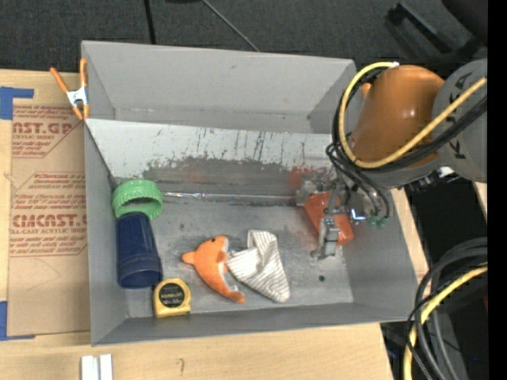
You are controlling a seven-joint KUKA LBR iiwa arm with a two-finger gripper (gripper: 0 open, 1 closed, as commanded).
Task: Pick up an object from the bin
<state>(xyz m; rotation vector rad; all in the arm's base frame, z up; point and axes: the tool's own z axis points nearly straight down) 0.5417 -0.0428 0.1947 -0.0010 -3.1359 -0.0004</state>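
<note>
- The bin [198, 77] is seen to be matt grey metal, its floor scratched and smeared reddish.
- At the bin's left, smooth plastic is shown by the blue cup [136, 252] and the green ring [137, 199].
- Mid-bin, soft woven fabric is shown by the striped cloth [265, 269].
- Over the bin's right wall, a glossy shine is shown by the arm's orange cover [396, 113].

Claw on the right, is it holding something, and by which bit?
Cannot be told. The claw hangs over a red-orange thing at the right side of the bin, but no hold on it can be made out.
</note>
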